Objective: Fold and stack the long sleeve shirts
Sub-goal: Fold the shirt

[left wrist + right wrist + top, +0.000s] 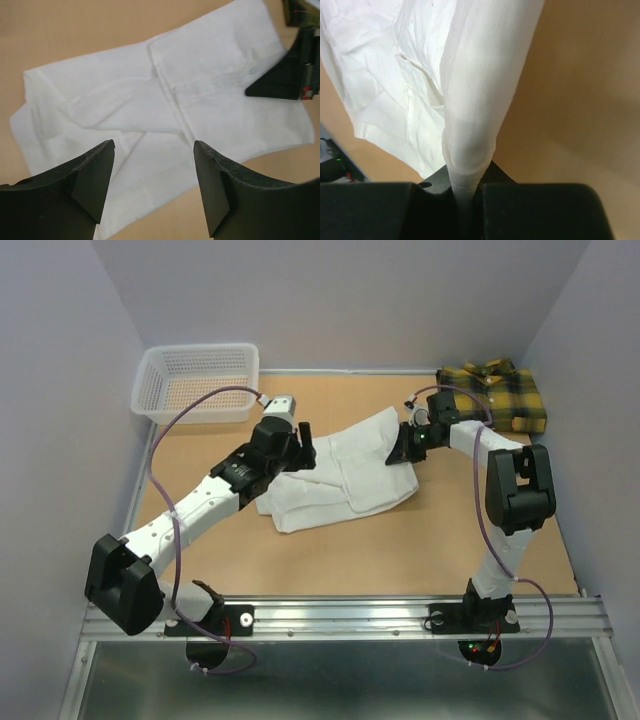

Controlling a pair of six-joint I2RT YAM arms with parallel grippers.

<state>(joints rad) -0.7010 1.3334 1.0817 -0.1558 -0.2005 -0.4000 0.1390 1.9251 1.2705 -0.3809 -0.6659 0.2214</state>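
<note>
Edge of white shirt (340,478) in tight right pincer (403,452), left pincer (154,146) wide above it, brown table (400,550) all around.

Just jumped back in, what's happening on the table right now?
The right claw is shut on an edge of the white shirt, which lies partly folded on the table. The left claw hovers open above it, holding nothing. The plaid shirt sits folded in the far right corner; nothing is stacked yet.
</note>
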